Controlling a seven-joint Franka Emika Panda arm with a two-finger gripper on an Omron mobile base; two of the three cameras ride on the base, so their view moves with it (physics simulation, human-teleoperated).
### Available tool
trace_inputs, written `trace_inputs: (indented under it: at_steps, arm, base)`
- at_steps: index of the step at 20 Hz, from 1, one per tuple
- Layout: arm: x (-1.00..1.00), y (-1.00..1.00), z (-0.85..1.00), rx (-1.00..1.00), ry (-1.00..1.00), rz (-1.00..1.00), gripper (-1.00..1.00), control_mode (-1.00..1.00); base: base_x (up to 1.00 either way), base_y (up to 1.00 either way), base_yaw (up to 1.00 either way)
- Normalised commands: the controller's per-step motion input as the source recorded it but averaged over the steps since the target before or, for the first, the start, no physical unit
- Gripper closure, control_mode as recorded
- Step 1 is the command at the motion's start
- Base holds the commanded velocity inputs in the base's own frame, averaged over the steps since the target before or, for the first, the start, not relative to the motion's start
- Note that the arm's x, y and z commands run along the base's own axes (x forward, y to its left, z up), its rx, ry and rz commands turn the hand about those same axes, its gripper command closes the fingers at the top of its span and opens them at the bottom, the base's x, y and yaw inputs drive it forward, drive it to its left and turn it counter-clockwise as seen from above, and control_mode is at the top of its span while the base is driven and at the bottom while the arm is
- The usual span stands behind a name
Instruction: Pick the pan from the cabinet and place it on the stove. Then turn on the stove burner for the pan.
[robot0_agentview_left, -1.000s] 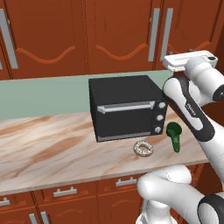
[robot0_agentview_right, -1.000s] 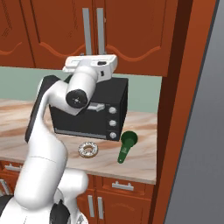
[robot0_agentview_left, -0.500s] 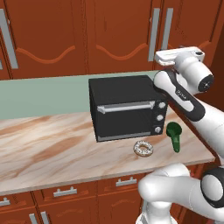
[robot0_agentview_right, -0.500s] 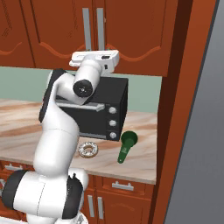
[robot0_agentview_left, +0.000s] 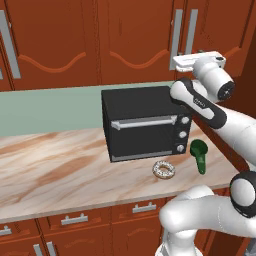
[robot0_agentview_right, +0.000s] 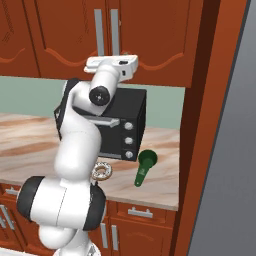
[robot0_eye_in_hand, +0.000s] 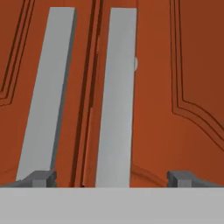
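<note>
The cabinet (robot0_agentview_left: 135, 40) is a reddish-brown wall cupboard above the counter, and its doors are closed. Two long vertical silver bar handles (robot0_eye_in_hand: 116, 100) stand side by side at the seam between two doors. My gripper (robot0_eye_in_hand: 111, 178) is open and faces these handles at close range. The right handle lies between its fingertips (robot0_eye_in_hand: 41, 177), with nothing gripped. From the left base camera my gripper (robot0_agentview_left: 196, 60) hangs just below the handles (robot0_agentview_left: 176, 32). The pan is hidden and the stove is out of view.
A black toaster oven (robot0_agentview_left: 142, 125) stands on the marble counter (robot0_agentview_left: 55, 165) right under my arm. A frosted donut (robot0_agentview_left: 163, 170) and a green scoop-like utensil (robot0_agentview_left: 200, 154) lie in front of it. A tall wooden side panel (robot0_agentview_right: 210, 115) bounds the counter on the right.
My hand has swung left and slightly up, closing in on the pair of cabinet handles. The gripper has stayed open and nothing on the counter has moved.
</note>
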Motion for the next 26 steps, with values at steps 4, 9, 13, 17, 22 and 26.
trace_inputs:
  at_steps: [4,9,13,17,22,26]
  arm:
    - [0.32,-0.03,0.0,0.0,0.03,0.03,-1.0,-1.0]
    - [0.34,-0.01,0.0,0.0,0.05,0.04,-1.0,-1.0]
    - [0.37,0.0,0.0,-0.01,0.08,0.04,-1.0,-1.0]
    - [0.36,0.05,-0.05,-0.01,0.05,0.04,1.0,-1.0]
    - [0.08,0.23,-0.06,-0.03,0.0,0.0,1.0,-1.0]
    - [-0.03,0.15,-0.03,-0.05,0.0,0.0,1.0,-1.0]
  base:
    - [0.0,0.0,0.0]
    - [0.0,0.0,0.0]
    - [0.0,0.0,0.0]
    - [0.0,0.0,0.0]
    - [0.0,0.0,0.0]
    - [0.0,0.0,0.0]
